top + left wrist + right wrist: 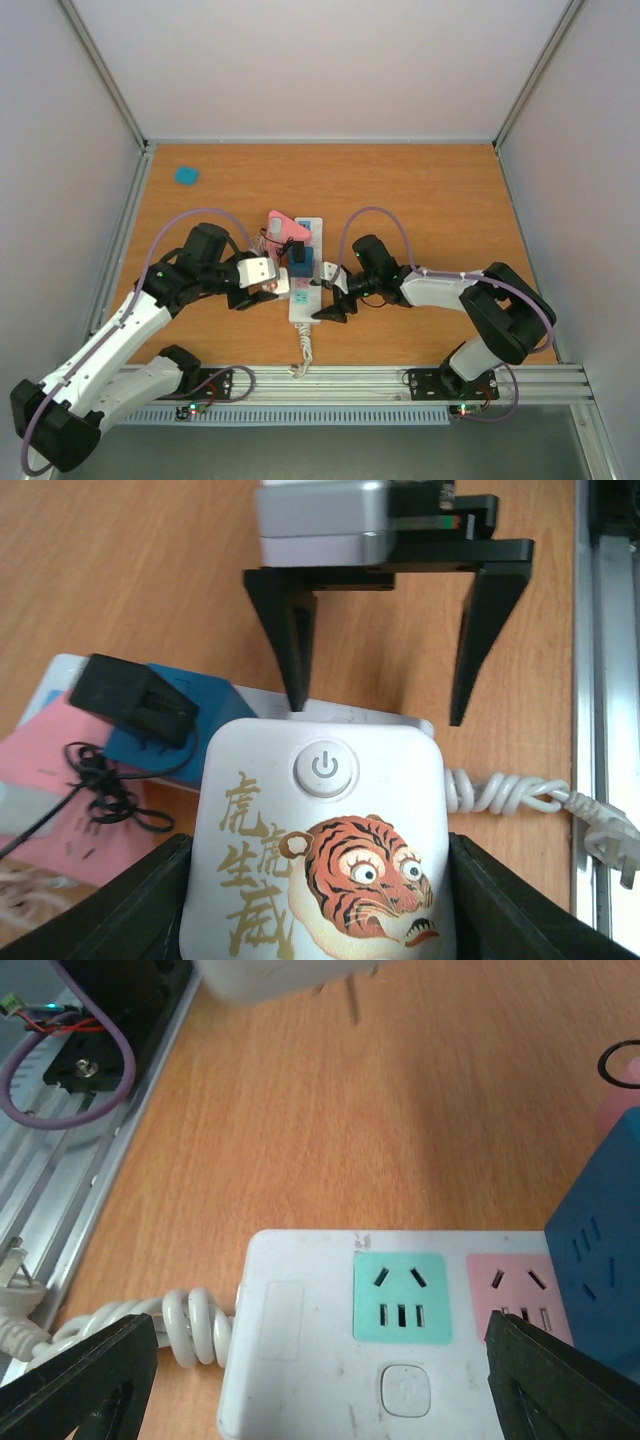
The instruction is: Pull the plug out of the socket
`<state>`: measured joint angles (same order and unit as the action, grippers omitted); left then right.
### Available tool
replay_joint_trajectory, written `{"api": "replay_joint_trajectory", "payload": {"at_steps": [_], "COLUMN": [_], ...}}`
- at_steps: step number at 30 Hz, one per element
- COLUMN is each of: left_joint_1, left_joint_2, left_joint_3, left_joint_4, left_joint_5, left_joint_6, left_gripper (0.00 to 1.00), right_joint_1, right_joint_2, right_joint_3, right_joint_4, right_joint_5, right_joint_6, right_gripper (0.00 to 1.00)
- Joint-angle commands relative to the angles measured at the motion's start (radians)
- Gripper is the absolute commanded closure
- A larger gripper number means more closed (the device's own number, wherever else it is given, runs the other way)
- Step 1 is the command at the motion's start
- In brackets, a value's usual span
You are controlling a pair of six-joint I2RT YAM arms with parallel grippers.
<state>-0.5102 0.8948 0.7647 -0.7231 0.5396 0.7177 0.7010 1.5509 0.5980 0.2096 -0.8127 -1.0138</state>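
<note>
The left claw point(320, 885) is clamped on the white tiger-printed plug point(322, 810), whose prongs hang bare above the counter point(330, 1110). The right claw point(320, 1380) gapes wide and empty. The cord end of the socket point(300, 1290) lies between its fingers.

A lab test cell: white panel walls point(300, 60) and aluminium framing point(350, 375) enclose a wooden tabletop point(430, 190).

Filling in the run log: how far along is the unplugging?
Done: the white plug is off the strip, prongs in the air, and the green outlet is empty. In hand: the left gripper holds the plug; the right gripper is open by the strip's cord end. Left: likely just setting the plug down. A blue adapter sits in the strip.
</note>
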Motion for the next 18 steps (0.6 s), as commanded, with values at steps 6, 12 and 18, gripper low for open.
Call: {"api": "replay_joint_trajectory", "payload": {"at_steps": [6, 12, 18], "left_joint_1": [0.104, 0.235, 0.359], "left_joint_2": [0.054, 0.179, 0.379], "left_joint_3": [0.248, 0.401, 0.596], "left_joint_4": [-0.093, -0.094, -0.124], "left_joint_5": [-0.083, -0.138, -0.191], "left_joint_6": [-0.127, -0.178, -0.209], "left_gripper": [0.74, 0.73, 0.72], "right_joint_1": [-0.012, -0.038, -0.054], "right_joint_2": [-0.074, -0.087, -0.111], "right_joint_3": [0.04, 0.048, 0.05], "right_joint_4": [-0.076, -0.098, -0.121], "right_joint_5": [-0.035, -0.04, -0.039], "right_joint_6": [0.059, 0.081, 0.094], "right_gripper": [0.08, 0.08, 0.07]}}
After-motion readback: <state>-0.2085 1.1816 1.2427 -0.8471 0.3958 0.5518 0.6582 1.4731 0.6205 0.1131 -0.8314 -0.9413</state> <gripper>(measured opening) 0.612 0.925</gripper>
